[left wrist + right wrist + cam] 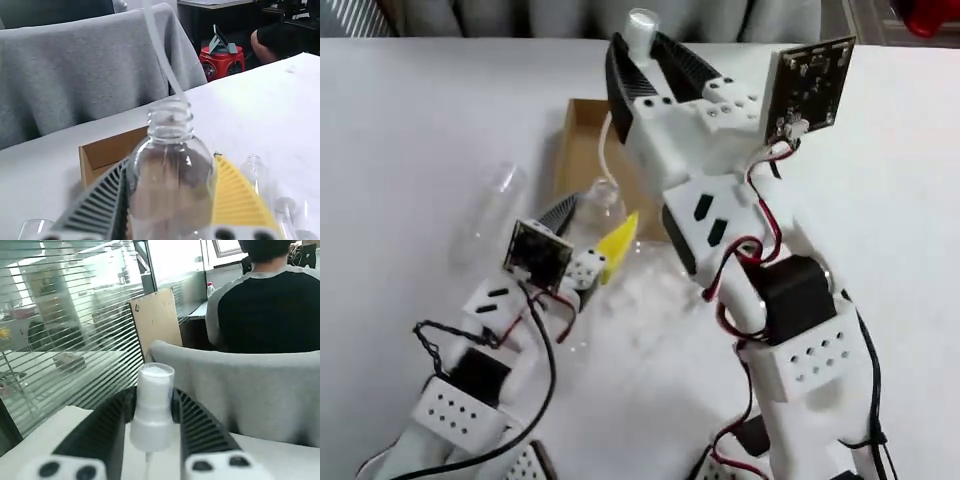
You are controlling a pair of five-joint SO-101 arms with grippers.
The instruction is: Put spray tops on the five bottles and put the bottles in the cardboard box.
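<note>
High view, from the left: 1 spare bottle [492, 205] lies on its side on the table [420, 120], clear and uncapped. Next to it the left gripper [595, 215] is closed on the body of an upright bottle [603, 198], its grey and yellow jaws pressing either side just below the open neck. Behind that stands the cardboard box [582, 140]; I cannot tell whether anything lies in it. A thin dip tube [608, 150] hangs over the box edge toward the bottle's mouth. It belongs to the spray top [642, 25], held high by the right gripper [642, 45], whose 2 black jaws are clamped around the top's collar.

In the left wrist view the tube meets the rim of the neck at 1 side rather than the centre. Lowered from here, the tube could snag on the rim and buckle. The top could also land skewed and fail to seat. Downward force might push the smooth bottle through the left jaws or tip it toward the box.
</note>
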